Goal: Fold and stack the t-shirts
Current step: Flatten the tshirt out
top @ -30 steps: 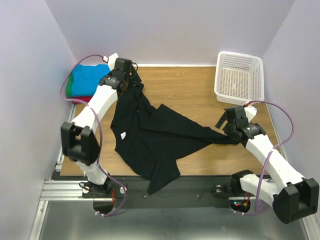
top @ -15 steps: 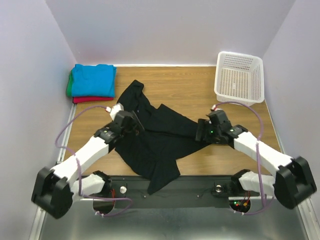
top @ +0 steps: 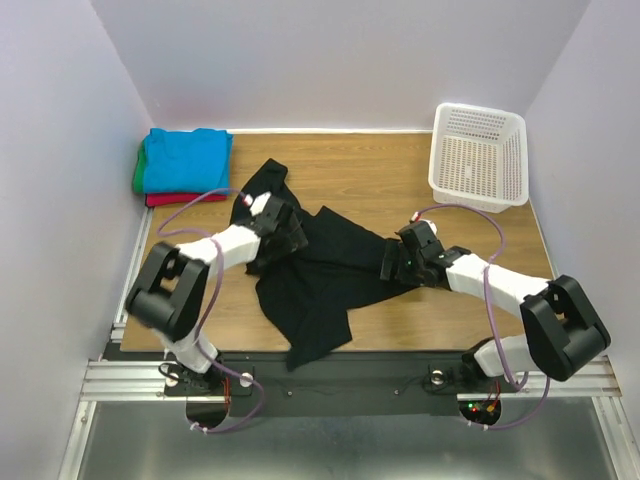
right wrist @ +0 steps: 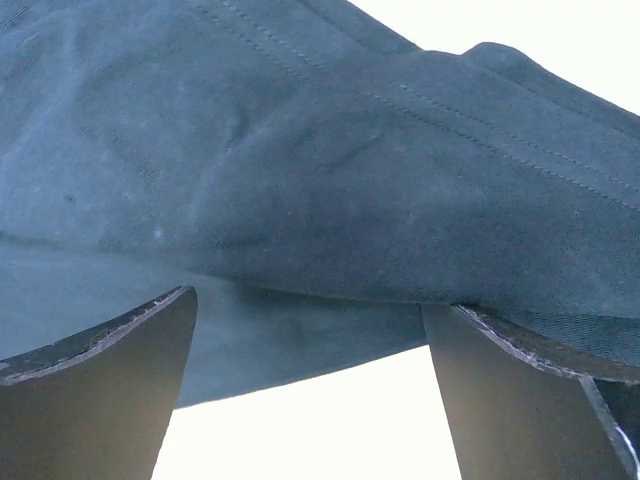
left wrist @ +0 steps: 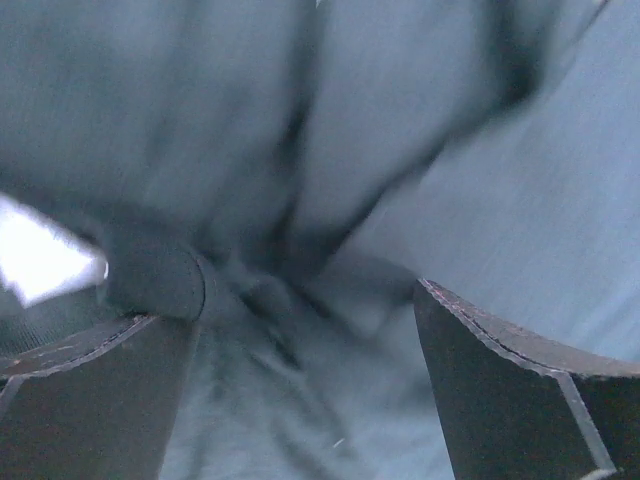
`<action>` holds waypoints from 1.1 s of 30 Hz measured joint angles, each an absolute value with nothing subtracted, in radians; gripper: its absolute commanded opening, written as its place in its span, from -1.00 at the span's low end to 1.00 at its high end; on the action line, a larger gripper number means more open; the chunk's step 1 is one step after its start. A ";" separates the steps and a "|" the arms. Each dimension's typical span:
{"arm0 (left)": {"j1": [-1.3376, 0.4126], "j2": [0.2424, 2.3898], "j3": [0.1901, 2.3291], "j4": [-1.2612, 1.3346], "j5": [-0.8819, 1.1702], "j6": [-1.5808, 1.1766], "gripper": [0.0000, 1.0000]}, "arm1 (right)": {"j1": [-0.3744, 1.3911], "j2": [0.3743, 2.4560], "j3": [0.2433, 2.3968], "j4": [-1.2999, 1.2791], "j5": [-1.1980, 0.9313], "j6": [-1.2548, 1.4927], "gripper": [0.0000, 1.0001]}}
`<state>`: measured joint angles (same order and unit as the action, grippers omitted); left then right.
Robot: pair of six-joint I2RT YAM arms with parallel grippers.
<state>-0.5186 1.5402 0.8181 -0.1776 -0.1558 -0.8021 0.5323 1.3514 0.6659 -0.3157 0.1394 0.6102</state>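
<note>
Plainly, the black shirt [top: 318, 285] lies crumpled, its nearest corner drooping over the front edge of the table [top: 400, 320]; a careless tug could drag more of it off. On the shirt's left side the left gripper [top: 288, 232] has its fingers apart around a bunched fold. At the shirt's right edge the right gripper [top: 393, 263] is also spread, with cloth draped across it. Pinching several layers would likely spoil the fold. Beyond the shirt to its far left sits the folded stack [top: 185, 162]; the basket [top: 478, 155] stands to its far right.
</note>
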 measured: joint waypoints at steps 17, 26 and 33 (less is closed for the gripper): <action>-0.395 2.326 1.905 -0.354 -0.242 -0.532 0.97 | 0.537 1.639 0.895 -0.170 0.128 0.572 1.00; -0.392 1.717 1.333 -0.351 -0.219 -0.552 0.97 | 0.538 1.372 0.756 -0.186 0.086 0.601 1.00; -0.370 1.124 0.834 -0.292 -0.262 -0.730 0.97 | 0.536 1.059 0.611 -0.256 0.119 0.678 1.00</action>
<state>-0.3702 1.1236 0.8337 -0.2920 -0.2615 -0.7303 0.5362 1.0588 0.6109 -0.2558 0.1192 0.6781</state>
